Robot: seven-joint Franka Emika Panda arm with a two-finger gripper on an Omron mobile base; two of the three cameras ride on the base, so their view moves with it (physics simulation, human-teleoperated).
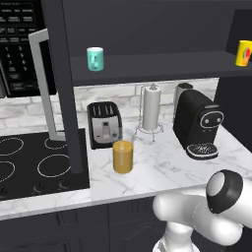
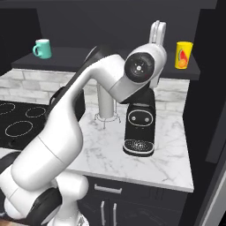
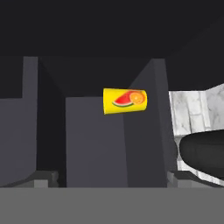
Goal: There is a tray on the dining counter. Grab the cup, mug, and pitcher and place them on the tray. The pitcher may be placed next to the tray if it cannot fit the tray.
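Gripper: raised beside the coffee machine, the gripper (image 2: 157, 27) points its pale fingers up toward the shelf line; its jaws stand released and wide, with nothing between them.

Pitcher: nearest the base, the amber pitcher (image 1: 122, 156) stands upright on the marble counter (image 1: 162, 172), just in front of the black toaster (image 1: 104, 124) and well apart from the raised hand.

Counter clutter: a white paper-towel roll (image 1: 151, 108) on its wire stand and the black coffee machine (image 1: 198, 124) sit behind and to the right of the pitcher; the machine stands directly under the arm's wrist in the right base view.

Cup: the yellow cup (image 2: 183, 54) sits upright on the dark shelf (image 2: 132, 59) at its right end, just right of the gripper and at about the same height, apart from it.

Cup from the hand: the cup (image 3: 124, 101) lies ahead and near centre, well apart from the fingertips; it reads sideways there because the camera is rolled, so its long axis runs across the view.

Mug: the teal mug (image 1: 95, 58) stands on the same shelf far to the left, the farthest of the three from the hand.

Judgement: the cup is likely the first target; the hand must travel forward and right to bracket its vertical sides.

Tray: not in these views.
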